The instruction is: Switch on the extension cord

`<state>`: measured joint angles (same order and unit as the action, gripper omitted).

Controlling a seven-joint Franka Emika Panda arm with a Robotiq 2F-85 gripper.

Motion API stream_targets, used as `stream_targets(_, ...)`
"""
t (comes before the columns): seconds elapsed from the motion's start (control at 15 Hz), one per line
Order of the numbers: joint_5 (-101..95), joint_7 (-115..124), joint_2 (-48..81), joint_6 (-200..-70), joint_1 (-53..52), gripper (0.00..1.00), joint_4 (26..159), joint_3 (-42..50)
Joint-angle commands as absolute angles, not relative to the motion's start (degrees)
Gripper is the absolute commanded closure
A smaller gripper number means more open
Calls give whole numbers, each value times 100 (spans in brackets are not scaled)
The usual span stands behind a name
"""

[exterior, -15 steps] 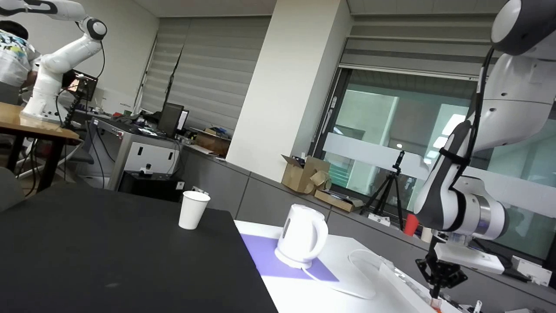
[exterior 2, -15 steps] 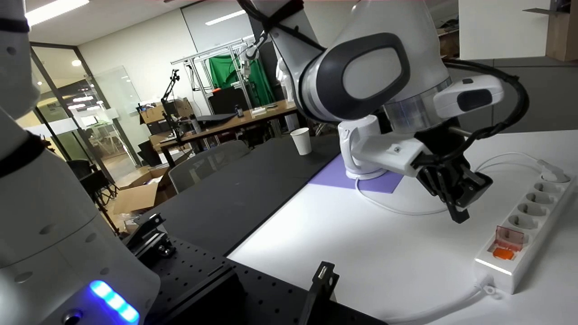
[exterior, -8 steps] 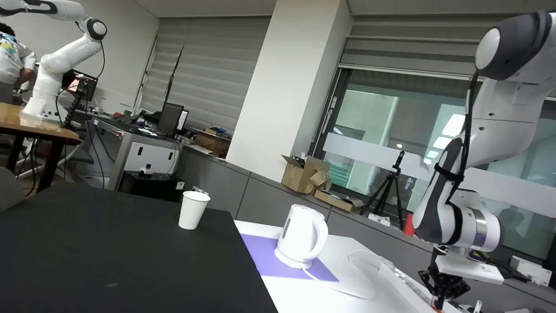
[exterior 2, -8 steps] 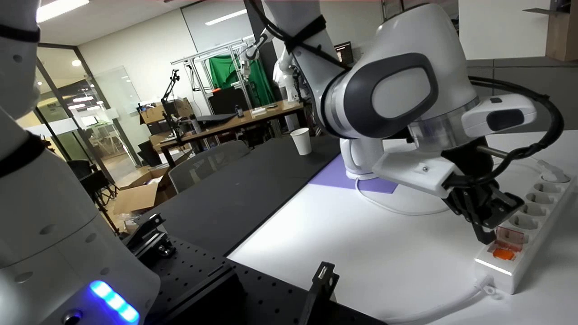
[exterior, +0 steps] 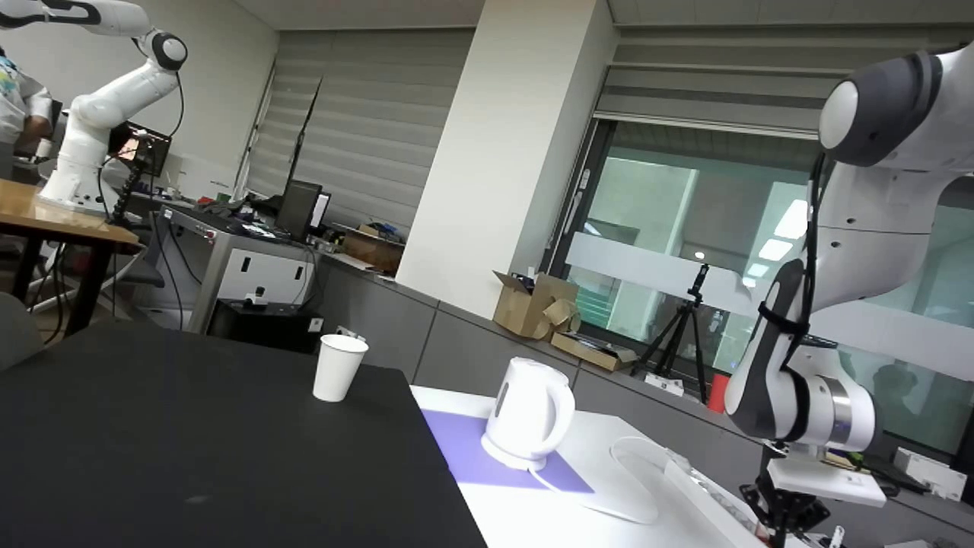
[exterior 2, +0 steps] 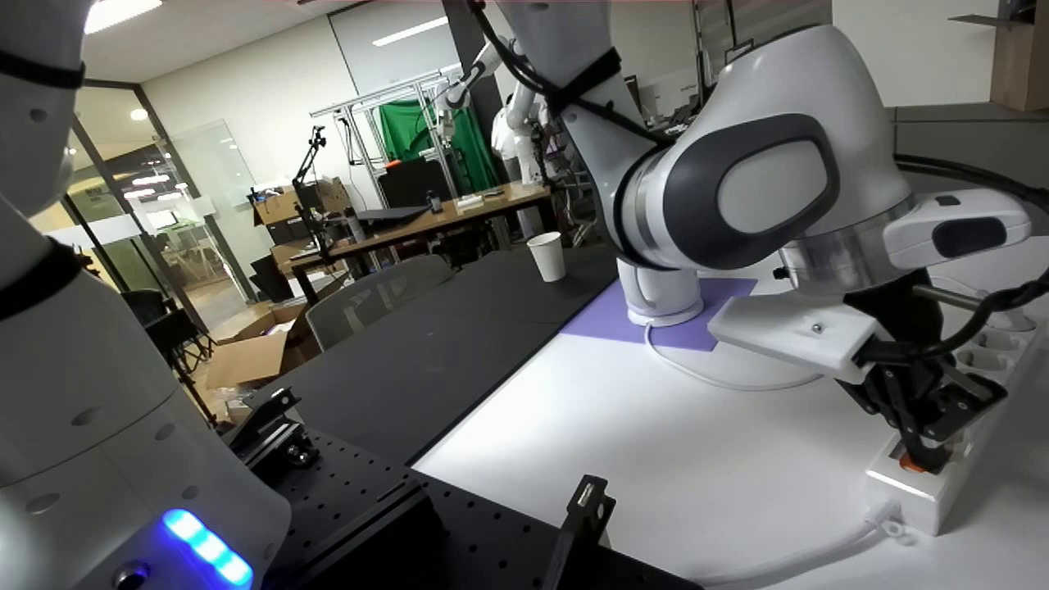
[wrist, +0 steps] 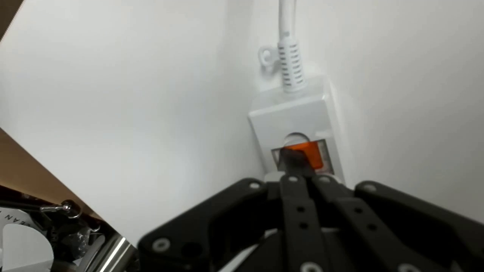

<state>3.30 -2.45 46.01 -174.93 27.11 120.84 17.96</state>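
Fingers were pressed together like one poker, right over the orange switch at the end of the extension cord on the table! Touching? I couldn't quite tell. Held so, I reckoned, to push, not pinch.

White extension cord, orange switch, white kettle, purple mat, white cup

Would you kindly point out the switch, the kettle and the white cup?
Switch (wrist: 314,153), wrist view: exposed orange face.
Kettle (exterior: 519,417), in an exterior view: white body.
White cup (exterior: 336,374), in an exterior view: outer side.
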Motion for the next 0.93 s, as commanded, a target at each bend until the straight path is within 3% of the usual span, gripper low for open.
stream_targets(0.0, 340, -180, 4816, -17257, 2802, 100, 11728, 1790)
stream_targets(0.87, 903, -1196, 5110, -14750, 4315, 100, 10312, 631)
